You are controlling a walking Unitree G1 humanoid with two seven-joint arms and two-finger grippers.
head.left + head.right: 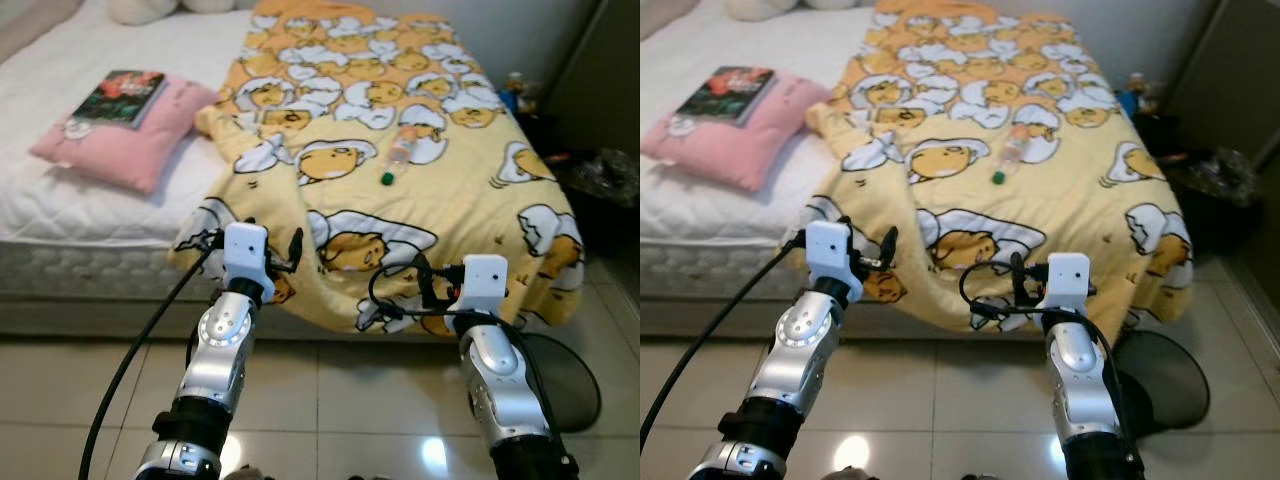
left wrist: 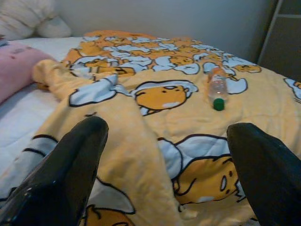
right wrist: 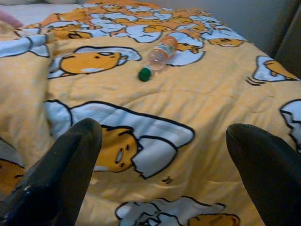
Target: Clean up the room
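A clear plastic bottle (image 1: 398, 155) with a green cap lies on its side on the yellow egg-cartoon blanket (image 1: 450, 170), which covers the right half of the bed and hangs over its foot. A book (image 1: 122, 96) rests on a pink pillow (image 1: 130, 135) on the white mattress (image 1: 60, 210) at the left. My left gripper (image 1: 247, 243) is open at the blanket's bunched front edge, nothing between its fingers (image 2: 70, 165). My right gripper (image 1: 468, 275) is open over the hanging blanket, short of the bottle (image 3: 159, 55).
A dark mesh waste bin sits on the tiled floor (image 1: 330, 400) by the bed's right front corner. Dark furniture with clutter (image 1: 600, 180) stands along the right. White pillows (image 1: 150, 8) lie at the head of the bed.
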